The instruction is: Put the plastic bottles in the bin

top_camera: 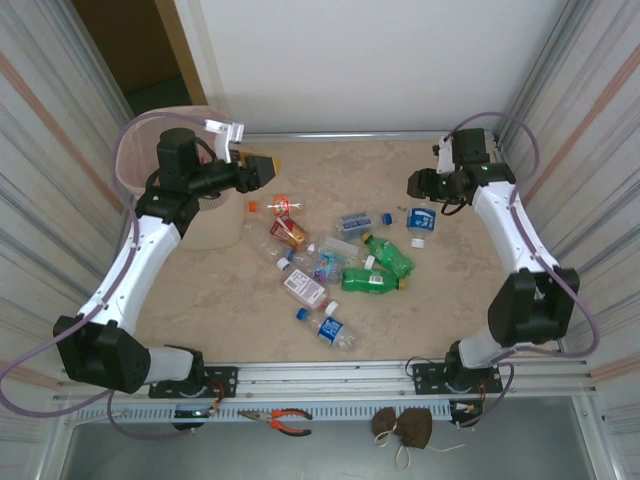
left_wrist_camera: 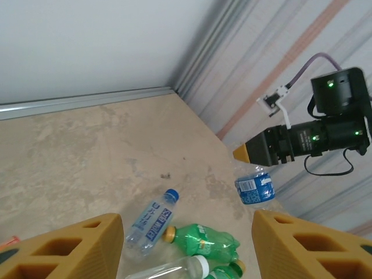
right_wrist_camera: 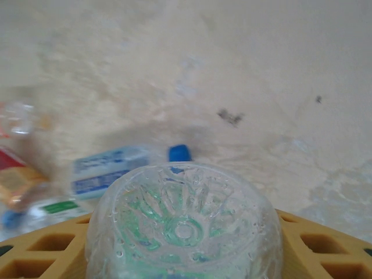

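My right gripper [top_camera: 418, 203] is shut on a clear plastic bottle with a blue label [top_camera: 420, 218], over the right of the table. In the right wrist view the bottle's ribbed base [right_wrist_camera: 185, 226] sits between the yellow fingers [right_wrist_camera: 325, 244]. The left wrist view shows this bottle [left_wrist_camera: 254, 187] hanging under the right gripper [left_wrist_camera: 251, 165]. My left gripper [top_camera: 264, 168] is open and empty beside the pink bin [top_camera: 195, 112] at the back left. Several bottles lie in the middle of the table, among them a green one [top_camera: 368, 279], a red-labelled one [top_camera: 288, 232] and a blue-capped one [left_wrist_camera: 152, 220].
Corrugated walls close in the left and right sides. Caps sit on the bottles. Orange-handled pliers [top_camera: 290, 421] and a brown pouch [top_camera: 404, 426] rest on the shelf below the front rail. Bare table [top_camera: 220, 290] lies left of the bottles.
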Robot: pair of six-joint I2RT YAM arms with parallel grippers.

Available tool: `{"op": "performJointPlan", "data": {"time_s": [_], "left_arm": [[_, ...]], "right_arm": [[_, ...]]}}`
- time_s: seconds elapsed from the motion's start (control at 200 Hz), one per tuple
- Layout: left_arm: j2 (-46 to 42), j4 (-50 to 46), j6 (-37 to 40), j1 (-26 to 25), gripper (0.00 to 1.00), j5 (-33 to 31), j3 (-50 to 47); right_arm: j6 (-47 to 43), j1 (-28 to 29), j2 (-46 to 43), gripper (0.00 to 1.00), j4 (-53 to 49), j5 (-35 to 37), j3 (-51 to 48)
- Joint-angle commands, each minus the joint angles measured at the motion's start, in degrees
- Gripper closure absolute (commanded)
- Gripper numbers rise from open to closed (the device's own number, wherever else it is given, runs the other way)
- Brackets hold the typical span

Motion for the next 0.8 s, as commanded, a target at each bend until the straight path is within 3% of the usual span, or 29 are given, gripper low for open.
{"op": "performJointPlan", "data": {"time_s": [0.0,0.18,0.496,0.792], "left_arm": [[-3.3,2.4,1.6,-0.3,0.4,0.5,0.3],[-3.8,2.7,2.2,-1.3,0.38,3.2,2.4],[-1.5,4.5,5.6,-11.6,0.34,7.8,6.2],[1.3,9.9,5.1,-18.6,0.24,12.0,6.9]], "right_arm": [[3.0,1.4,-4.8,0.42,3.6,-6.0,-0.8],[5.1,5.3,-11.8,0.44,11.8,-12.2,-2.6],[5.8,15.5,-20.7,0.45,30.6,-17.2,-6.3],[6.0,21.9,-23.6,0.45,41.0,-20.1,-7.4]]}}
